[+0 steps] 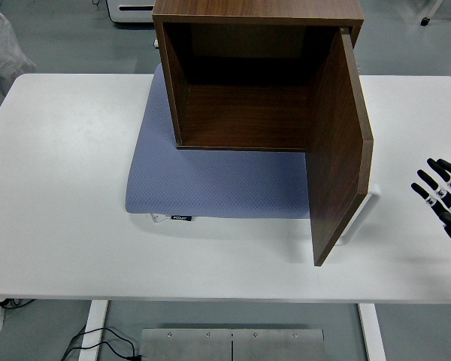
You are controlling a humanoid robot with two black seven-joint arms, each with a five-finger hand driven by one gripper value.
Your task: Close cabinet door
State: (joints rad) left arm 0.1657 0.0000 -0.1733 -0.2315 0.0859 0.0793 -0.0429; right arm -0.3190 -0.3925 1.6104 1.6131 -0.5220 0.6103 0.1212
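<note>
A brown cabinet (240, 75) on a blue mat (210, 184) on the white counter (60, 188) has its door (338, 143) swung wide; the right hand (442, 197), fingers spread and empty, could shove the cabinet sideways if it pushes near the hinge.

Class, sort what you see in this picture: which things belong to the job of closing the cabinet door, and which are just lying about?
Part of the job:
- cabinet, open at the front
- cabinet door, swung wide open on the right
- right robot hand, fingers spread, to the right of the door, not touching it

Just there:
- blue mat under the cabinet
- white table
- white object behind the door's lower edge
</note>
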